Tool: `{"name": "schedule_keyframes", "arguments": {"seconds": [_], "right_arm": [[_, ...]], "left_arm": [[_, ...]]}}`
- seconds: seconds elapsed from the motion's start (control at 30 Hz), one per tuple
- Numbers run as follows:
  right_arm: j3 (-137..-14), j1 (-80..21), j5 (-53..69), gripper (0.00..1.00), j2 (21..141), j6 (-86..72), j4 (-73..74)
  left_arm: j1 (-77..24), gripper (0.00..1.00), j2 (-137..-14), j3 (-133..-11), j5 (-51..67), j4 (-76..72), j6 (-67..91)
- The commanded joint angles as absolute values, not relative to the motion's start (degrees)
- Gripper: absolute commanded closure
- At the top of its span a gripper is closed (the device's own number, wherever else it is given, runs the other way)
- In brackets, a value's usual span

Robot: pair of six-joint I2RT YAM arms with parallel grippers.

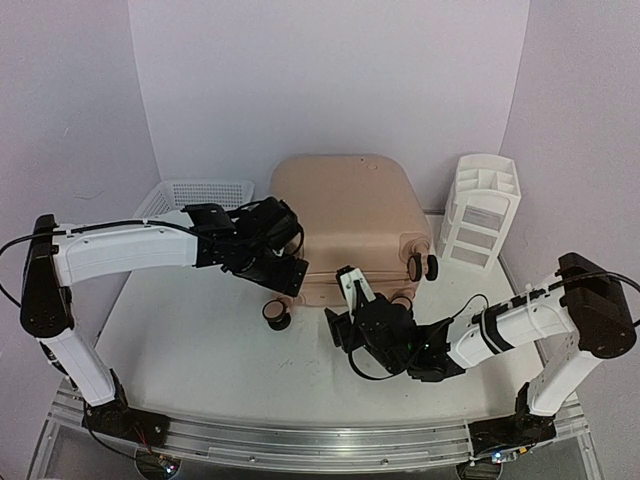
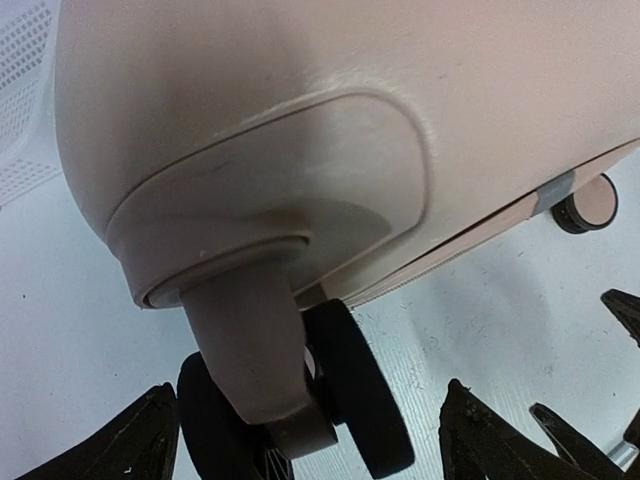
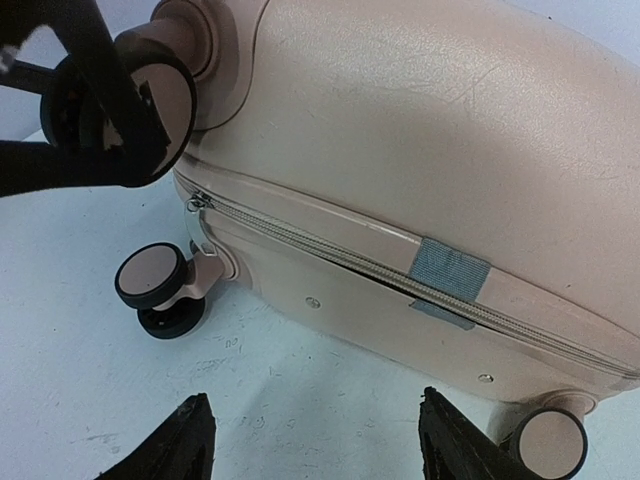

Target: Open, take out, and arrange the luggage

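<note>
Beside the smooth, rounded peach luggage (image 1: 345, 210), left fingers (image 2: 125, 448) and right fingers (image 3: 178, 452) stand open.

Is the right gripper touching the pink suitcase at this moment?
Apart. The right wrist view shows it: a strip of white table lies between the luggage and the open right gripper.

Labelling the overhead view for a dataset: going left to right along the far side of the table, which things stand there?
white mesh basket → luggage → white drawer organizer
</note>
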State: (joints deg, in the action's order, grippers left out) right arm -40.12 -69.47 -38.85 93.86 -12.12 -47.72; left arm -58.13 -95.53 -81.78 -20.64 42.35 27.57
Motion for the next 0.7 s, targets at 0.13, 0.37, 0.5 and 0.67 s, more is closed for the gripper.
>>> {"name": "schedule_keyframes", "arguments": {"seconds": [0.13, 0.37, 0.5, 0.67], "right_arm": [[-40.96, -69.52, -40.05, 0.31, 91.11, -12.47, -47.53], [-41.16, -69.52, -40.08, 0.3, 91.38, -12.35, -47.49], [-41.86, -69.52, -39.82, 0.3, 92.15, -11.96, -47.47], [-41.43, -69.52, -38.59, 0.3, 93.07, -11.01, -50.65]], "left_arm": [[-58.1, 0.21, -98.77, -85.44, -28.21, 45.34, 37.13], [-58.23, 0.51, -97.49, -85.41, -34.44, 45.38, 34.93], [-58.21, 0.79, -97.91, -85.95, -35.79, 45.47, 29.11], [-58.39, 0.9, -99.97, -90.94, -36.32, 50.84, 24.81]]}}
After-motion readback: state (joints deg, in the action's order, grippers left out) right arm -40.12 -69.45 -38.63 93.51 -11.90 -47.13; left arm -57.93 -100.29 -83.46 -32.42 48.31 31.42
